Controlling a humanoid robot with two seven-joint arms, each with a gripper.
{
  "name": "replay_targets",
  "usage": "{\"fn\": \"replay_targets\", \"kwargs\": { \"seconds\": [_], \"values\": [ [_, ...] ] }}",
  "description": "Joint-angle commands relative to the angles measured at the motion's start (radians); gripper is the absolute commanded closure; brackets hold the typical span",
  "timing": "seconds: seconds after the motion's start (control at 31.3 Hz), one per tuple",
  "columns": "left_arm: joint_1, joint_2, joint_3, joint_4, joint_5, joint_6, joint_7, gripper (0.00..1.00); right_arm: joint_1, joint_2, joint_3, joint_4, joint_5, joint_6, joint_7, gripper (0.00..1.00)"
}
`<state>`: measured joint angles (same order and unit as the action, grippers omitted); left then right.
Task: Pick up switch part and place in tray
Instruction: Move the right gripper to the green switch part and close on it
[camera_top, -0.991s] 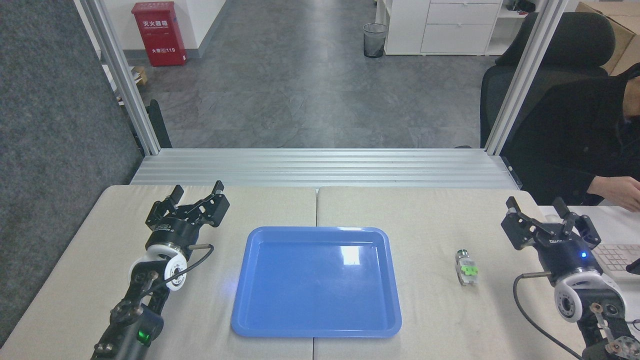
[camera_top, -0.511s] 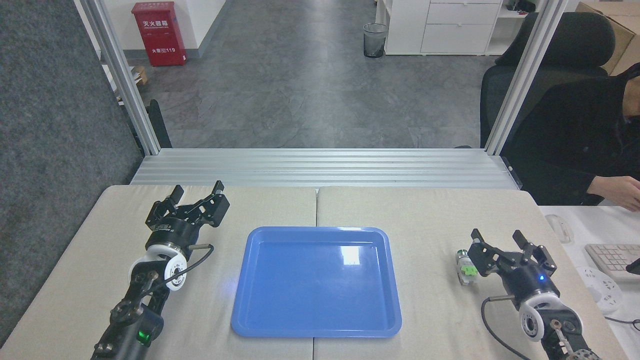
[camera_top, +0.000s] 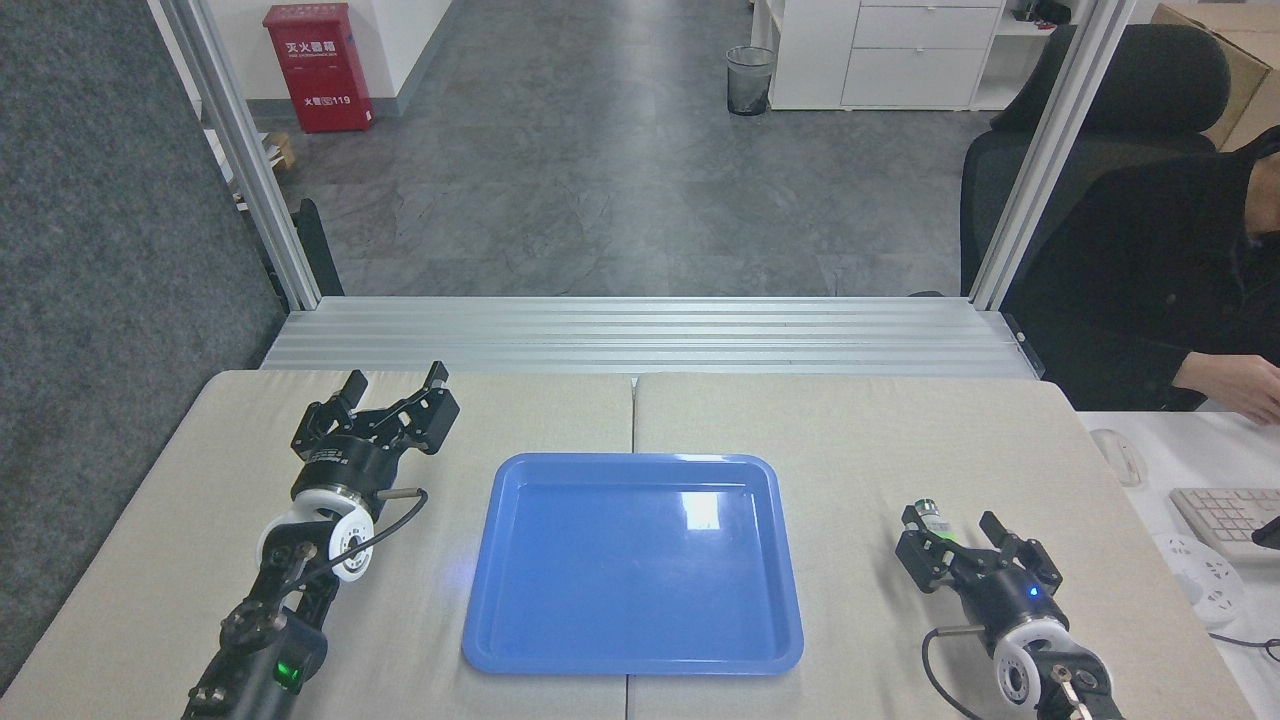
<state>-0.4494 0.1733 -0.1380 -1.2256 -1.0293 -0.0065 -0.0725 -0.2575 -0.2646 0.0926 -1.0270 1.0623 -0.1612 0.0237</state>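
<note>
Fingers of the right gripper (camera_top: 950, 530) straddle the switch part (camera_top: 933, 518), spread wide, unclenched; a skewed squeeze could knock it away across the bench (camera_top: 860, 440).

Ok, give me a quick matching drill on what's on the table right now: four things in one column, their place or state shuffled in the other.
Things:
1. tray
2. switch part
3. left gripper
4. right gripper

Places or states:
A. open, over the bare table, left of the tray
B. mid-table, nothing in it
C. open, straddling the part
D. on the table right of the tray, mostly hidden by fingers

Pairs: 1-B, 2-D, 3-A, 4-C
</note>
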Motion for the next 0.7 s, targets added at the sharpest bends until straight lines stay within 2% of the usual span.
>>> {"fn": "replay_targets", "kwargs": {
  "seconds": [0.0,0.13,0.32,0.48,0.64,0.67],
  "values": [
    [0.0,0.0,0.0,0.0,0.0,0.0,0.0,0.0,-0.005,0.031,0.065,0.099,0.005,0.003,0.004,0.11],
    [0.0,0.0,0.0,0.0,0.0,0.0,0.0,0.0,-0.005,0.03,0.082,0.099,0.007,0.006,0.009,0.18],
    [0.0,0.0,0.0,0.0,0.0,0.0,0.0,0.0,-0.005,0.028,0.101,0.099,0.007,0.014,0.01,0.19],
    [0.0,0.0,0.0,0.0,0.0,0.0,0.0,0.0,-0.008,0.018,0.101,0.09,0.007,0.02,0.007,0.45],
    [0.0,0.0,0.0,0.0,0.0,0.0,0.0,0.0,-0.009,0.004,0.081,0.041,0.004,0.02,0.002,0.89],
    [0.0,0.0,0.0,0.0,0.0,0.0,0.0,0.0,-0.009,-0.001,0.072,0.013,0.004,0.022,0.004,0.93]
  ]
}}
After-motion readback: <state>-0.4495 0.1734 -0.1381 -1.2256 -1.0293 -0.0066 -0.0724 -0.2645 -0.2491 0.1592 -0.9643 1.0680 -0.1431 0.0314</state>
